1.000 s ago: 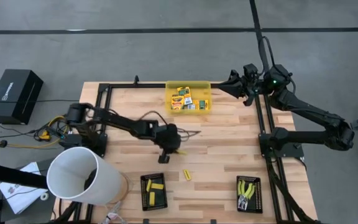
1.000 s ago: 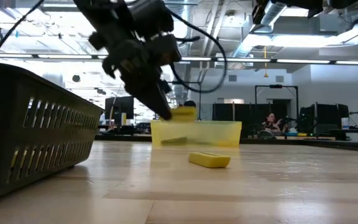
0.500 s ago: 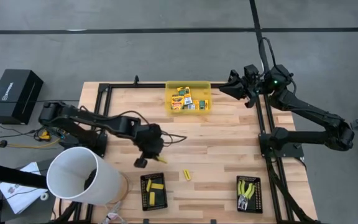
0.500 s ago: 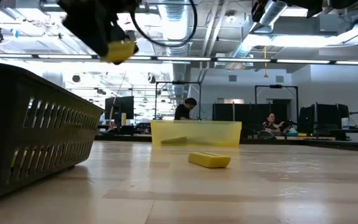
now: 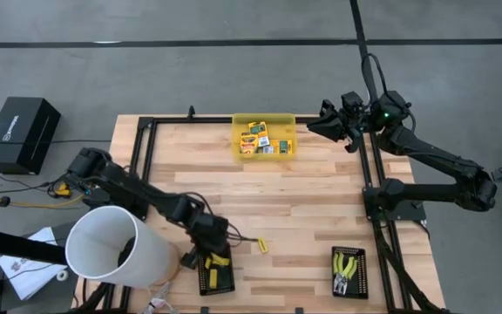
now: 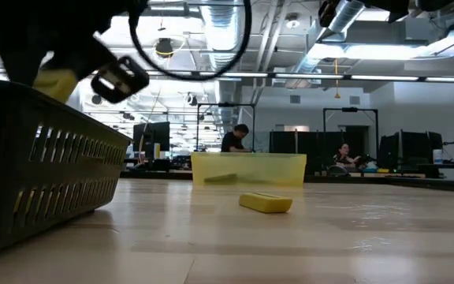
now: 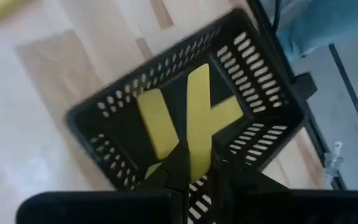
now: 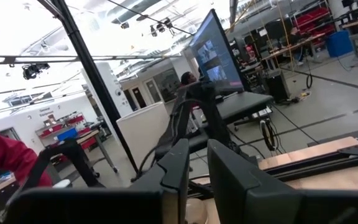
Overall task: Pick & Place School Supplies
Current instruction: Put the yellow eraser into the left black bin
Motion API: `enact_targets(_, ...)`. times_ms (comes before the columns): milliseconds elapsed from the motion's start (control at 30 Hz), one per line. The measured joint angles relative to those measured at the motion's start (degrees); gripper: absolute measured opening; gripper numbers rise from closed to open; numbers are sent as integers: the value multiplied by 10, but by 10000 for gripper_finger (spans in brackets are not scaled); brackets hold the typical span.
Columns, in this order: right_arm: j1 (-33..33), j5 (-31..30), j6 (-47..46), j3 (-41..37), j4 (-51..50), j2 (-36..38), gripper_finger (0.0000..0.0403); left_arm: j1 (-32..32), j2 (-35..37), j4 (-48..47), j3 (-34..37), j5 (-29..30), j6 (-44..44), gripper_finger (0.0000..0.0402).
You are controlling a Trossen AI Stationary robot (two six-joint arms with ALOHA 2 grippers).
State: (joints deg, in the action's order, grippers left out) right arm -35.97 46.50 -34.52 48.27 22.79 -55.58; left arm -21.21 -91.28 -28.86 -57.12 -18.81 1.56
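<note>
A bin (image 5: 264,119) sits at the table's (image 5: 321,201) far edge, holding small boxes (image 5: 254,139). Two trays lie along the near edge: the left tray (image 5: 217,277) holds sticks (image 7: 157,127), the right tray (image 5: 349,255) holds hand tools (image 5: 347,269). One loose stick (image 5: 261,245) lies between the trays, nearer the left one.

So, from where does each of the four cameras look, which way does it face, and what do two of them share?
High view: above the table, facing straight down; both arms show, left gripper over the black perforated tray.
Low view: at table height, facing across to the translucent yellow bin; left arm shows above.
Left wrist view: on the left wrist, facing down into that tray; its fingers hold a short yellow stick.
Right wrist view: on the raised right gripper, facing the room.
High and low views share the loose yellow stick.
</note>
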Motion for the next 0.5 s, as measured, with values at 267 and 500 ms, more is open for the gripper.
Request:
enact_targets(267, 0, 1, 0, 0, 0, 0, 52, -7, -71, 19, 0, -14, 3, 51)
enact_targets(500, 0, 7, -15, 0, 0, 0, 52, -1, -62, 16, 0, -20, 20, 118)
